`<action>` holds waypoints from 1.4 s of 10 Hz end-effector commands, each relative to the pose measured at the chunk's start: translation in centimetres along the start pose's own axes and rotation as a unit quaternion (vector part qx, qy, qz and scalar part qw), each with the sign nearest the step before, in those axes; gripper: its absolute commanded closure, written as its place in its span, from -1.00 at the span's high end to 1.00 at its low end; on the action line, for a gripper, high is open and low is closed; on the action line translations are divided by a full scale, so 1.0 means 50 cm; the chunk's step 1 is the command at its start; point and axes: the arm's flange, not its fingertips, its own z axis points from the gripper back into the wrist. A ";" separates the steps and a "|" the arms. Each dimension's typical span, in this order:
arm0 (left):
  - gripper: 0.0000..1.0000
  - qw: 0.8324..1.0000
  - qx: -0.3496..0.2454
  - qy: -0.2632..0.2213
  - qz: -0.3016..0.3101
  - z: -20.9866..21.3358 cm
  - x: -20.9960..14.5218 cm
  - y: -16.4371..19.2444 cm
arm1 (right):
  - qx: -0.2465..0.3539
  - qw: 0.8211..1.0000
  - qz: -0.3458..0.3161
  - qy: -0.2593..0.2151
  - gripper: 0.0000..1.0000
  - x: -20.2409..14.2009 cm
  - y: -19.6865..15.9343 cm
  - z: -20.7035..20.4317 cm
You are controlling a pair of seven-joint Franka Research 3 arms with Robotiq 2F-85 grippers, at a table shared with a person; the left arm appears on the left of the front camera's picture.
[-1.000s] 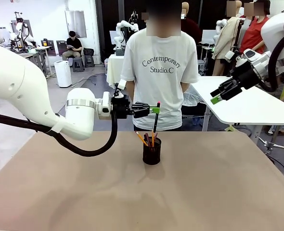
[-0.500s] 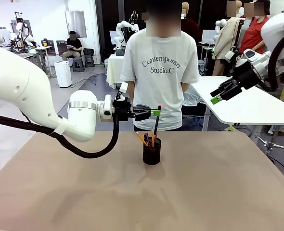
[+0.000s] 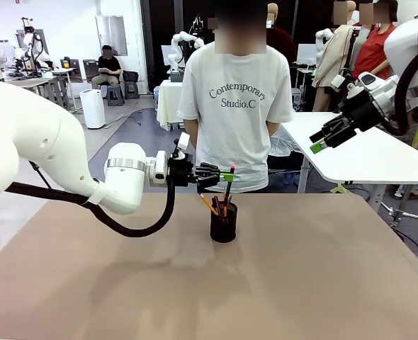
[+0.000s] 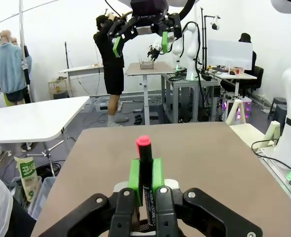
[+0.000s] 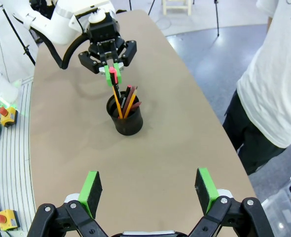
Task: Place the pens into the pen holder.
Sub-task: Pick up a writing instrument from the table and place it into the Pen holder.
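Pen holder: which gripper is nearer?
Left. The left gripper is just above the pen holder, shut on a pen. The right gripper hangs open, far off to the side.

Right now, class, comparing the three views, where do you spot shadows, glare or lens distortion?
Front view: soft, even lighting; the left arm casts a faint, diffuse shadow on the brown table. Left wrist view: the black pen with its pink cap is sharp between the left tool pads. Right wrist view: wide-angle bending of the table edges; the pen holder stays sharp.
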 end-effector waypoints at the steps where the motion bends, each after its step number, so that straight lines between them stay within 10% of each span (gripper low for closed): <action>1: -1.00 1.000 -0.009 -0.007 0.000 0.005 -0.014 0.005 | -0.004 1.000 0.001 -0.002 1.00 0.007 -0.004 0.001; 4: -1.00 0.999 -0.020 -0.023 0.024 -0.007 -0.050 -0.004 | -0.004 1.000 0.001 -0.002 1.00 0.007 -0.004 0.001; 9: 0.99 0.999 -0.036 -0.027 0.024 -0.012 -0.050 -0.018 | -0.004 1.000 0.001 -0.002 1.00 0.007 -0.004 0.001; 14: 1.00 0.999 -0.029 -0.024 0.027 0.004 -0.010 -0.040 | -0.004 1.000 0.001 -0.002 1.00 0.007 -0.004 0.001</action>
